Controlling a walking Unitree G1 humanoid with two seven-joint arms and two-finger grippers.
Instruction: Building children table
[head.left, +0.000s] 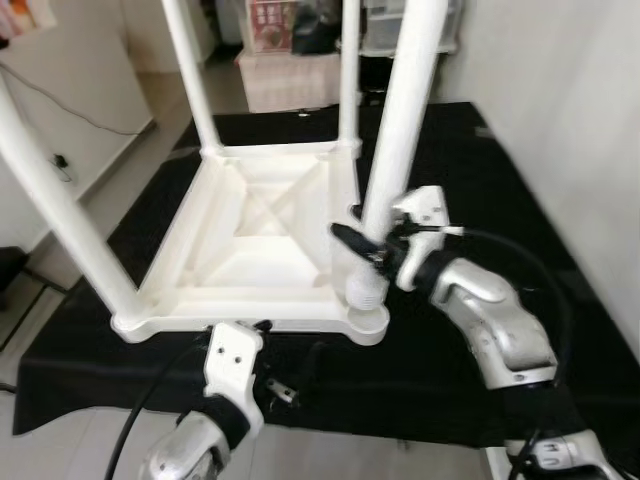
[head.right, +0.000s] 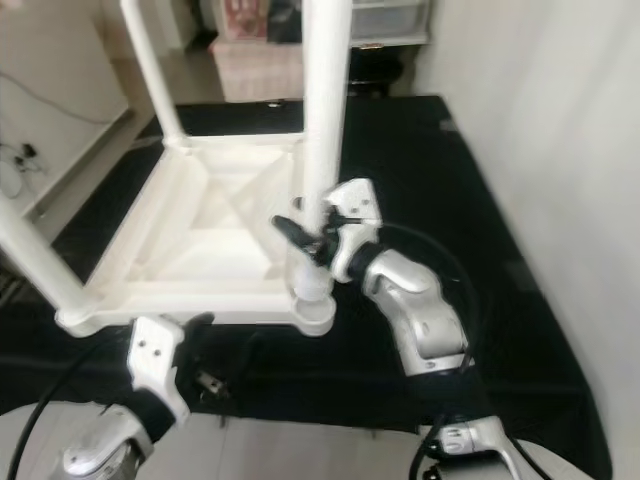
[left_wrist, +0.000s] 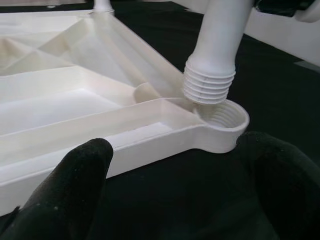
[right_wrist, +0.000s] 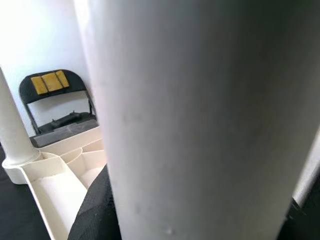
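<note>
Two spread black fingers of your left gripper (head.left: 262, 328) sit at the near edge of the upturned white plastic tabletop (head.left: 262, 235) on the black mat (head.left: 470, 180). Your right gripper (head.left: 362, 243) clasps the fourth white plastic leg (head.left: 395, 140), its threaded end above the near-right corner socket (left_wrist: 222, 120). Next, I judge: seat, then twist it.

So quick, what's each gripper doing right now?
Left gripper: open, at the tabletop edge.
Right gripper: shut on the leg.

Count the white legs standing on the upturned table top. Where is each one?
3: near-left corner, far-left corner, and far-right corner. The fourth, near-right, is held by the right gripper over its threaded socket.
</note>
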